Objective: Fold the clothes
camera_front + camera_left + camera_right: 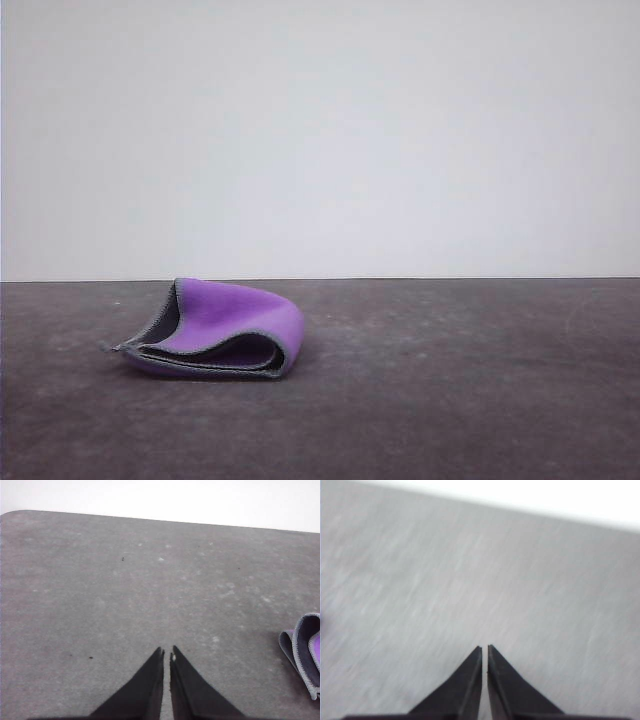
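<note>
The clothes (225, 330) are one small cloth lying folded over on the dark grey table, left of centre in the front view. Its purple face shows on top, with grey edging and layered grey edges along the front. In the left wrist view a corner of the clothes (305, 647) shows off to one side of my left gripper (167, 651), which is shut, holds nothing, and hovers over bare table apart from the cloth. My right gripper (485, 648) is shut too, with only blurred grey table beneath it.
The grey table (450, 400) runs back to a far edge against a plain white wall (320, 130). Bare table surface (125, 590) with small specks lies ahead of the left gripper.
</note>
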Motion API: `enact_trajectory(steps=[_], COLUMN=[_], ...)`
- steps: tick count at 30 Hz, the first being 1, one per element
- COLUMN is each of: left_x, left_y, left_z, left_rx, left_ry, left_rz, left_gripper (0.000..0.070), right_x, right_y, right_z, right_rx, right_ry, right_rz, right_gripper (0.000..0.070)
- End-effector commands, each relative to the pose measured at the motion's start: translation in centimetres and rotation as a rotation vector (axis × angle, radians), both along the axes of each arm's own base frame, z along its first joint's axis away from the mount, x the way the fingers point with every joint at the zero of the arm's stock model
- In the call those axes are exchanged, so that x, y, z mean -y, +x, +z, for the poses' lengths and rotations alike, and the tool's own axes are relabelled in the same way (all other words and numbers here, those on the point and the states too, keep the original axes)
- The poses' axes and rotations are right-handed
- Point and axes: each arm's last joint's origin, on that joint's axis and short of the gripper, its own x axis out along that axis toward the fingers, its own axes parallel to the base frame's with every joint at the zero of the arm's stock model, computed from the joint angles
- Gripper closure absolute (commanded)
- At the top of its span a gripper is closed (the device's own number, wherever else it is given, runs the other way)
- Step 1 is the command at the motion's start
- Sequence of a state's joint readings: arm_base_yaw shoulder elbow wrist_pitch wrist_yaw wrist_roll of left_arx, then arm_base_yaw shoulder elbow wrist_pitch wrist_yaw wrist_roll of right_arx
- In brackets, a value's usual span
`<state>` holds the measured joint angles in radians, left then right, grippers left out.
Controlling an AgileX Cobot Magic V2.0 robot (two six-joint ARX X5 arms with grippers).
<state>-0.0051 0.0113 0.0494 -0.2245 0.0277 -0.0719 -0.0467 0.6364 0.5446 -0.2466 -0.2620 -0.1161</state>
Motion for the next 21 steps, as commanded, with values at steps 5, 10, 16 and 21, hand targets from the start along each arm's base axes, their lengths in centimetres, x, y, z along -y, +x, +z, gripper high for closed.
enact_trajectory(steps=[5, 10, 16, 21], left_x=[0.0, 0.0, 0.0, 0.0], left_y=[0.1, 0.1, 0.1, 0.1], left_z=[-0.7, -0.7, -0.7, -0.7], left_rx=[-0.025, -0.025, -0.025, -0.025], left_ry=[-0.004, -0.004, -0.004, -0.004], left_rz=[0.001, 0.001, 0.001, 0.001], left_gripper=[0.0677, 0.0677, 0.0677, 0.0677], right_x=[0.0, 0.0, -0.1, -0.1], right_y=[-3.3, -4.6, -5.0, -5.1], right_z=[-5.2, -8.4, -10.3, -11.6], right_rx=[0.109, 0.157, 0.178, 0.153], right_ry=[0.004, -0.002, 0.011, 0.046], right_rz=[-0.072, -0.137, -0.162, -0.169], right_gripper=[0.0684, 0.0684, 0.0684, 0.0684])
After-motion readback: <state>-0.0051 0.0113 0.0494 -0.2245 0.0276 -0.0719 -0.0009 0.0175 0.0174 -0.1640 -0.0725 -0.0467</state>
